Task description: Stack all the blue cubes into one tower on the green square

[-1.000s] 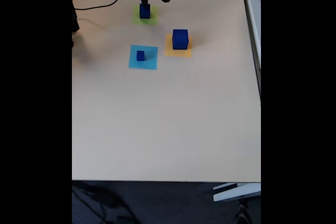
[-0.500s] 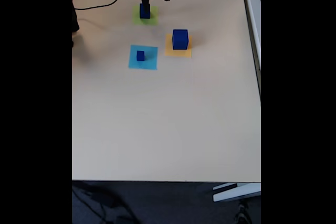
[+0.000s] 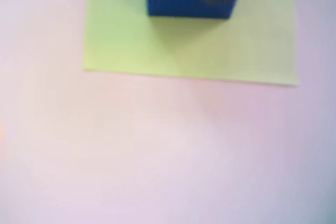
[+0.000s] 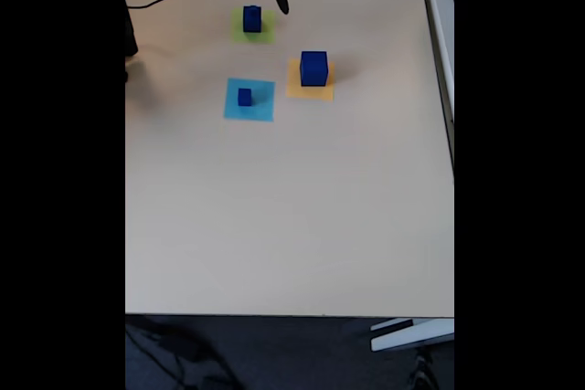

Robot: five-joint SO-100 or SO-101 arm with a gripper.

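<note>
The gripper [image 4: 282, 6] has lifted right off the cube [image 4: 252, 18] on the green square [image 4: 265, 32] (jaw state unclear).

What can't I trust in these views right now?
- Gripper, fixed view: too small and dark to tell open or shut.
- Cube on the green square, wrist view: top cut off by the frame edge; a dark blurred shape covers its corner.
- Wrist view: blurred overall.

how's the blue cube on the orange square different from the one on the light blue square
The cube on the orange square is clearly bigger than the cube on the light-blue square. It covers much of the orange square, while the small cube leaves most of the light-blue square bare. The bigger one sits farther right in the fixed view. Both are dark blue and rest flat.
</note>
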